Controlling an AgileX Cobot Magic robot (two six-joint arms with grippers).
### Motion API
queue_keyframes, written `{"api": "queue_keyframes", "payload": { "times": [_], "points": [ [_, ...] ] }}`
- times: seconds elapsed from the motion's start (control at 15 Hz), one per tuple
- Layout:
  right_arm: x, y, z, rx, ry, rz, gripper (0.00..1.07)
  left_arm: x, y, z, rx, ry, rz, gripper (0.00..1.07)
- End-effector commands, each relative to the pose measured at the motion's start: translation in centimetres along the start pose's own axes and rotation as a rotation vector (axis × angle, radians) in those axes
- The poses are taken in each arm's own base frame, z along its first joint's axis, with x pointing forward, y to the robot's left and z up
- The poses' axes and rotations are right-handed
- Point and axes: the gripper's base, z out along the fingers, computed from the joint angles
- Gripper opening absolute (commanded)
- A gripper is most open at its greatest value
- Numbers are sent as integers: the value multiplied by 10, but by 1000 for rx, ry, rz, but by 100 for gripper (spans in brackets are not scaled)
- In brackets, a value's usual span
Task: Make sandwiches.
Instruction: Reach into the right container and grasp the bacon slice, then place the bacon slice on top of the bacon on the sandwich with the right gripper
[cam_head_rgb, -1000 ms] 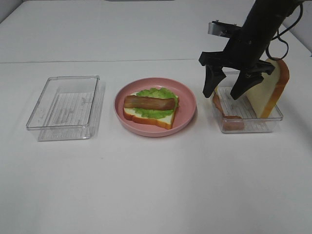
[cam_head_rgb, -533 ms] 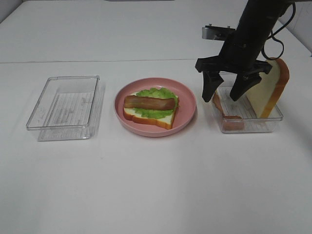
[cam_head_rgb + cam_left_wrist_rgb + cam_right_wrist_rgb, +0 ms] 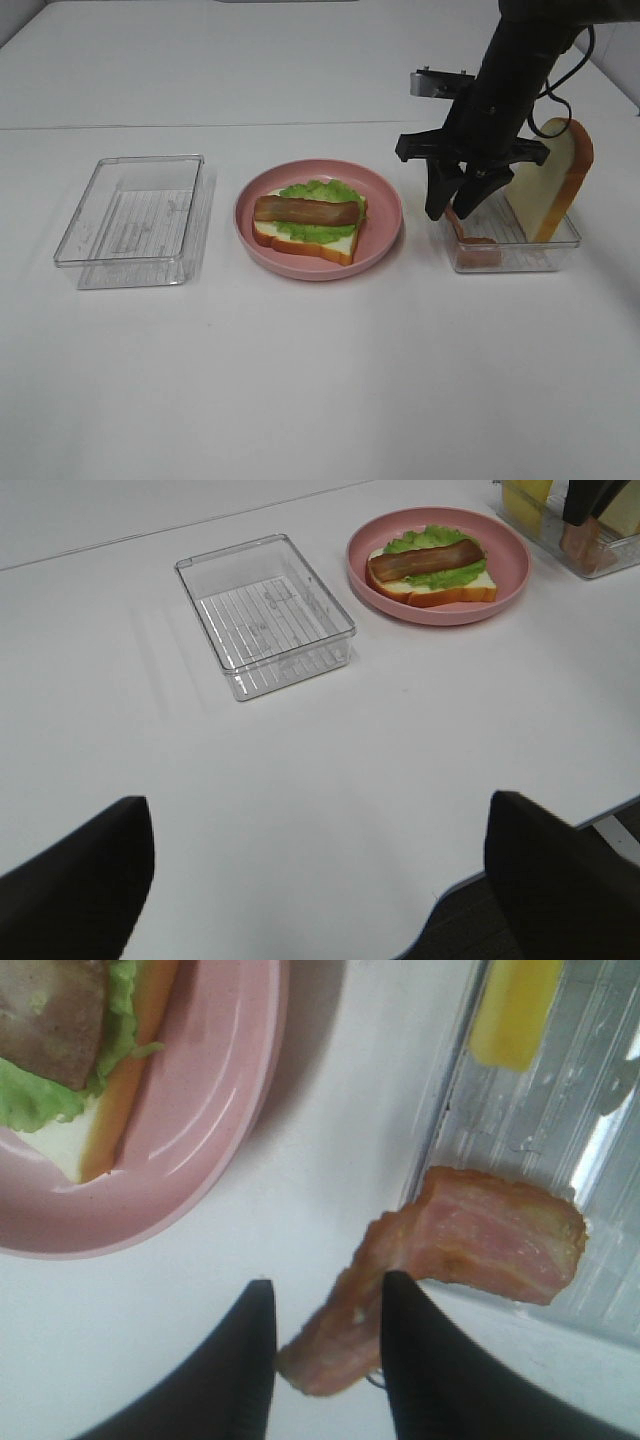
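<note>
White table (image 3: 320, 400) bears a row: left clear tray (image 3: 140, 222), pink plate (image 3: 386, 216), right clear tray (image 3: 520, 259), all apart

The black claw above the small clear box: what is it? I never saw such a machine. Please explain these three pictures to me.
It is the right gripper of a robot with two arms. One picture comes from a camera mounted high; the other two from cameras on the wrists. On the white table lie an empty clear tray, a pink plate with a half-built sandwich (bread, lettuce, bacon), and a second tray holding a leaning bread slice, yellow cheese and a bacon strip. The right gripper's jaws stand around one end of that strip; whether they already pinch it, I cannot tell. The left gripper is open and holds nothing.
</note>
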Motion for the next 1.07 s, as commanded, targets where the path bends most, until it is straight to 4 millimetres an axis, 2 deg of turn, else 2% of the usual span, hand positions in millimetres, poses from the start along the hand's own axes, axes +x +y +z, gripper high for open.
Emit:
{"api": "queue_keyframes", "payload": {
  "times": [0.07,0.13,0.27,0.4,0.6,0.87,0.93,1.07],
  "points": [
    [0,-1,1,20,9,-7,15,2,0,-2,1,-23,1,85],
    [0,-2,1,32,11,-14,6,2,0,-2,1,-23,1,85],
    [1,-4,1,50,25,-23,0,2,0,-2,1,-23,1,85],
    [2,-3,-1,49,32,-23,0,2,0,-2,1,-23,1,85],
    [3,-1,-17,48,-5,-28,0,2,0,-2,1,-23,1,85],
    [9,10,-66,17,-127,-44,0,2,0,-2,1,-23,2,85],
    [10,12,-72,7,-147,-47,0,2,0,-2,1,-23,2,85],
    [13,25,-96,-96,-229,-67,0,2,0,-2,1,-23,2,85]
  ]
}}
